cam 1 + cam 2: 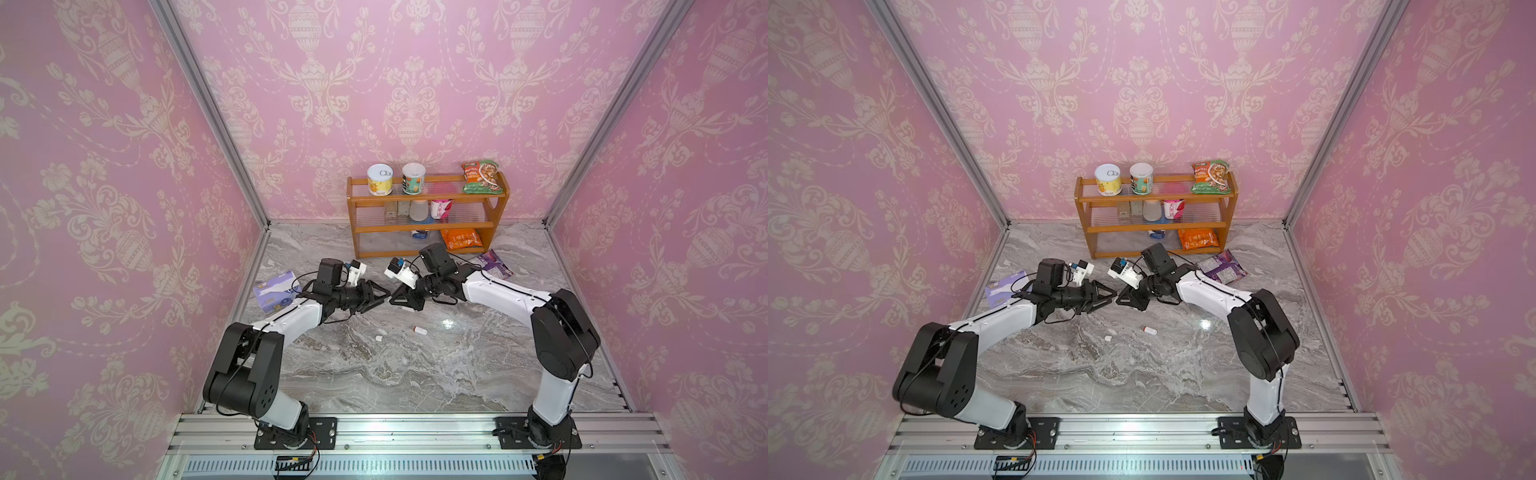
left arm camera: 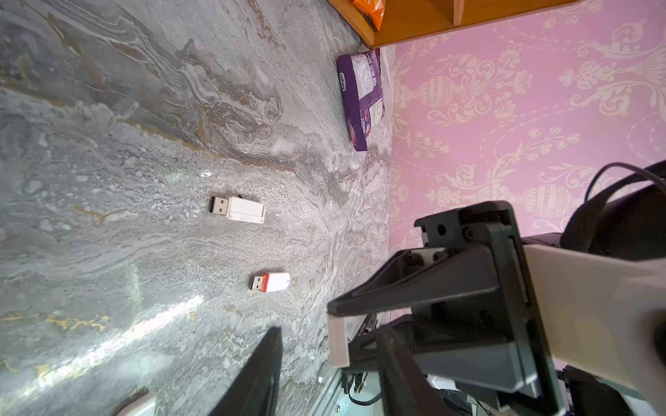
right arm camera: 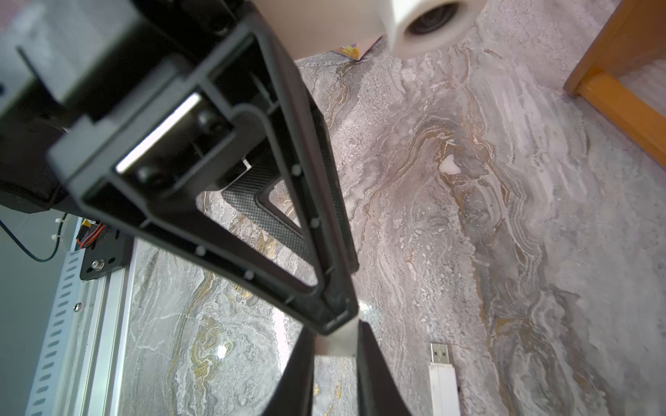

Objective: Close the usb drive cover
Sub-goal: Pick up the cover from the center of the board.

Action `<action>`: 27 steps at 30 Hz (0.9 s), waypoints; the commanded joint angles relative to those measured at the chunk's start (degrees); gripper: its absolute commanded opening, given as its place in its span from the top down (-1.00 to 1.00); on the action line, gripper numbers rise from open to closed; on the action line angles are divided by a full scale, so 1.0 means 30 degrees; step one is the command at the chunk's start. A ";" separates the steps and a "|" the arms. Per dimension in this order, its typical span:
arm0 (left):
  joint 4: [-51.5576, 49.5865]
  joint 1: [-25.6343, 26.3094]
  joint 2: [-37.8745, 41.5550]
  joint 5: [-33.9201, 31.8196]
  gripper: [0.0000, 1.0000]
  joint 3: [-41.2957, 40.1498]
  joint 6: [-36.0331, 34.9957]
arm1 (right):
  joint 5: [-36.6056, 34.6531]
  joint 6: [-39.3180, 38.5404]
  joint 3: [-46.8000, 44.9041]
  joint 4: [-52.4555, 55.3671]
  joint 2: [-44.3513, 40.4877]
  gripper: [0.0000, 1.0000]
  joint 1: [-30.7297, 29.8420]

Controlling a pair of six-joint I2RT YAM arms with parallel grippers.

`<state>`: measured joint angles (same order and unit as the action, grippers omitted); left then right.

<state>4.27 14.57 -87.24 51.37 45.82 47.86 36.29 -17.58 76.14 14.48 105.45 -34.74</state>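
Okay, centre of a top view: left gripper (image 1: pixel 383 297) and right gripper (image 1: pixel 395 297) meet tip to tip above the grey veined marble tabletop (image 1: pixel 374 374). Left jaws stand partway apart, straddling a whitish rectangular plastic cover (image 2: pixel 339 342). The left wrist view shows a gap beside it, so they do not pinch it yet. Right jaws are together, clamped on one end of the cover at the very tips. In the top view, partly hidden by the right gripper's fingers, lies the white plastic USB drive (image 1: pixel 379 338), flat on the marble with its metal plug bare and nothing holding it. A little lower in that view lies a red-and-white USB drive (image 1: pixel 420 330), plug also bare. Likely step: passing or re-gripping the cover before capping. Risks: if the right jaws let go before the left ones bite, the cover drops. The tip-only hold could let the cover twist, so it meets the plug crooked. The loose drive may skid on the slick marble when pushed. The red-and-white drive is close enough to be taken for the target.
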 commanded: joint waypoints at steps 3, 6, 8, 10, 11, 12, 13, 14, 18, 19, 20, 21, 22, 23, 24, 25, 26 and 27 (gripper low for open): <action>-0.0487 0.0372 -0.0156 0.0662 0.10 -0.0071 -0.0415 | -0.0290 -0.0756 -0.0124 0.0120 -0.0466 0.80 -0.0189; -0.0603 0.0475 -0.0151 0.0666 0.10 -0.0040 -0.0548 | -0.0191 -0.0911 -0.0122 0.0168 -0.0462 0.80 -0.0243; -0.0604 0.0544 -0.0187 0.0742 0.11 -0.0011 -0.0553 | -0.0276 -0.0944 -0.0067 0.0210 -0.0411 0.80 -0.0325; -0.0582 0.0652 -0.0267 0.0804 0.13 0.0019 -0.0559 | -0.0349 -0.0925 -0.0045 0.0141 -0.0378 0.80 -0.0351; -0.0595 0.0680 -0.0253 0.0836 0.14 0.0033 -0.0554 | -0.0350 -0.0901 -0.0024 0.0091 -0.0349 0.80 -0.0372; -0.0582 0.0710 -0.0288 0.0840 0.16 0.0020 -0.0571 | -0.0281 -0.0910 -0.0037 0.0073 -0.0345 0.80 -0.0371; -0.0597 0.0739 -0.0317 0.0849 0.20 0.0019 -0.0571 | -0.0195 -0.0876 -0.0059 -0.0030 -0.0345 0.80 -0.0357; -0.0578 0.0740 -0.0369 0.0849 0.22 0.0019 -0.0570 | -0.0098 -0.0886 -0.0163 -0.0184 -0.0359 0.79 -0.0361; -0.0431 0.0769 -0.0589 0.1030 0.42 0.0020 -0.0454 | -0.0289 -0.0667 -0.0239 -0.0679 -0.0323 0.78 -0.0431; -0.0429 0.0776 -0.0581 0.1024 0.43 0.0019 -0.0427 | -0.0326 -0.0649 -0.0259 -0.0763 -0.0316 0.78 -0.0431; -0.0428 0.0798 -0.0597 0.1008 0.45 0.0019 -0.0432 | -0.0321 -0.0585 -0.0279 -0.0880 -0.0316 0.77 -0.0416; -0.0374 0.0830 -0.0624 0.1069 0.51 0.0020 -0.0410 | -0.0348 -0.0508 -0.0321 -0.1032 -0.0315 0.77 -0.0429; -0.0299 0.0868 -0.0646 0.1144 0.55 0.0019 -0.0323 | -0.0342 -0.0467 -0.0322 -0.1178 -0.0316 0.76 -0.0427; -0.0247 0.0894 -0.0662 0.1216 0.56 0.0020 -0.0325 | -0.0404 -0.0412 -0.0315 -0.1311 -0.0275 0.76 -0.0424; -0.0173 0.0937 -0.0707 0.1285 0.56 0.0019 -0.0265 | -0.0494 -0.0378 -0.0329 -0.1391 -0.0259 0.76 -0.0409; -0.0136 0.0989 -0.0699 0.1304 0.57 0.0018 -0.0259 | -0.0595 -0.0336 -0.0282 -0.1430 -0.0246 0.75 -0.0428; -0.0135 0.1035 -0.0711 0.1309 0.57 0.0019 -0.0281 | -0.0613 -0.0323 -0.0296 -0.1477 -0.0202 0.75 -0.0425; -0.0135 0.1055 -0.0736 0.1359 0.60 0.0019 -0.0274 | -0.0670 -0.0284 -0.0316 -0.1637 -0.0198 0.74 -0.0431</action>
<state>5.06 16.32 -88.62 52.27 45.84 47.51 34.76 -19.44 75.35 14.83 105.38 -35.66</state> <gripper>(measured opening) 0.205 0.191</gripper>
